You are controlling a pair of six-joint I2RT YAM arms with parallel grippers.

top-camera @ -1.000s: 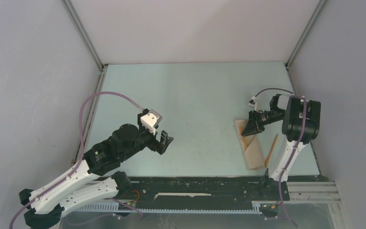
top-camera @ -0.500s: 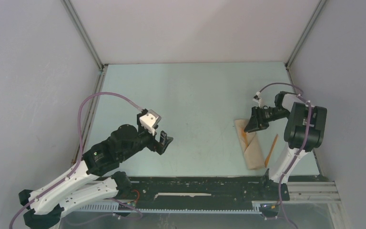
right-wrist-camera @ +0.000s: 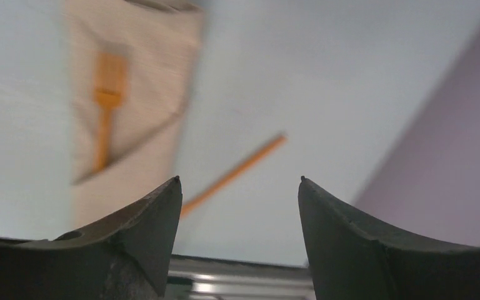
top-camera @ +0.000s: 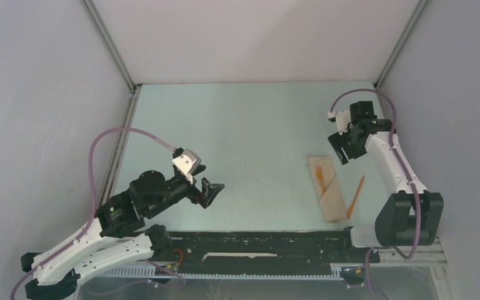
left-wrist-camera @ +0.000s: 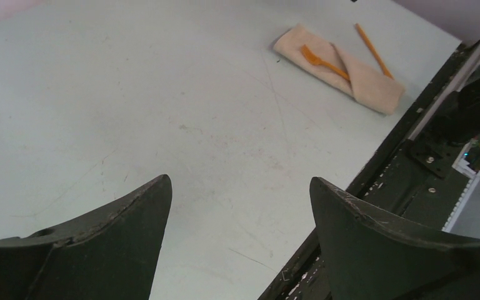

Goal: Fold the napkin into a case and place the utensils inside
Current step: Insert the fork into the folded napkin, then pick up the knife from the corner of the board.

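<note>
The napkin lies folded as a narrow beige case (top-camera: 329,195) on the right of the table, also seen as the case (left-wrist-camera: 365,81) and the case (right-wrist-camera: 139,62). One orange utensil, a small fork (top-camera: 320,177), is tucked into its slanted pocket; fork (left-wrist-camera: 320,59), fork (right-wrist-camera: 105,106). A second orange utensil (top-camera: 355,195) lies on the table just right of the case; utensil (left-wrist-camera: 372,41), utensil (right-wrist-camera: 236,172). My right gripper (top-camera: 343,152) hangs open and empty above and behind the case; right gripper (right-wrist-camera: 239,181). My left gripper (top-camera: 210,190) is open and empty, far left of the case; left gripper (left-wrist-camera: 240,187).
A black rail (top-camera: 269,245) runs along the near table edge. Grey walls (top-camera: 50,94) enclose the left, back and right sides. The pale green table (top-camera: 244,131) shows light scratches.
My right gripper opened, lifted off the case and drew back toward the far right, leaving the fork in the pocket. My left arm shifted slightly back to the left.
</note>
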